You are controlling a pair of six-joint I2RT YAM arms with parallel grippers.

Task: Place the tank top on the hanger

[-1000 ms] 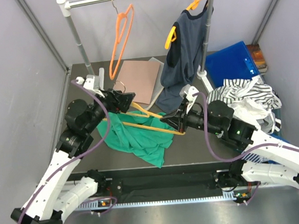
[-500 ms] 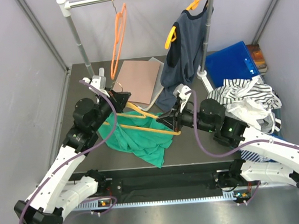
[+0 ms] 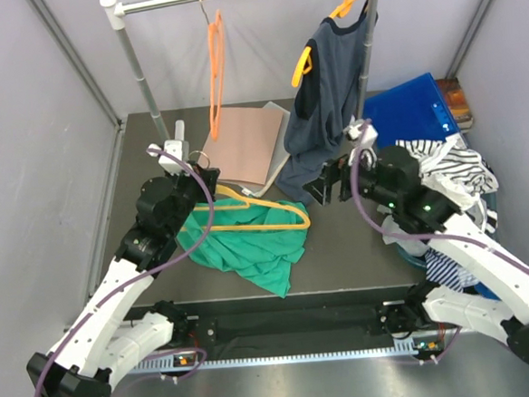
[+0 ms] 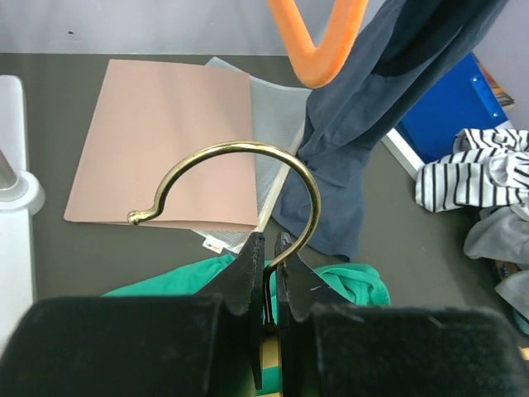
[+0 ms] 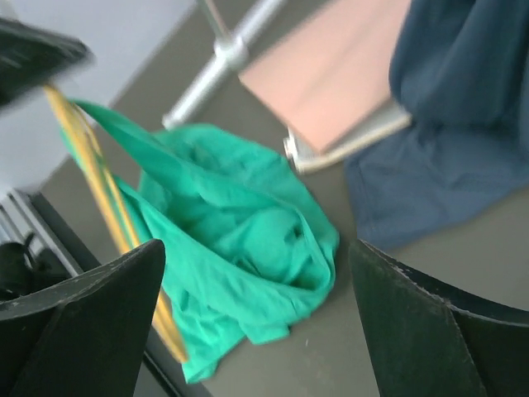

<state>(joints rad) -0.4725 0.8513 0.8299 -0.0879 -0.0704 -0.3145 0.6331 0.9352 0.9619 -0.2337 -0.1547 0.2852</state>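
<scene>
Teal tank top [image 3: 245, 245] lies crumpled on the worktop [image 3: 341, 248] beneath the hanger [image 3: 266, 215], its hook [image 4: 235, 145] pinched in the left end effector [image 4: 266, 273], the right end effector [image 3: 327, 185] wide and empty; dressing judged barely begun, at most one strap caught.

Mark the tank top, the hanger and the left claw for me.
tank top [image 3: 250, 249], top external view, crumpled middle of the fabric.
hanger [image 4: 248, 146], left wrist view, top of its metal hook.
left claw [image 4: 268, 245], left wrist view, midway between fingertips shut on the hook's stem.
</scene>
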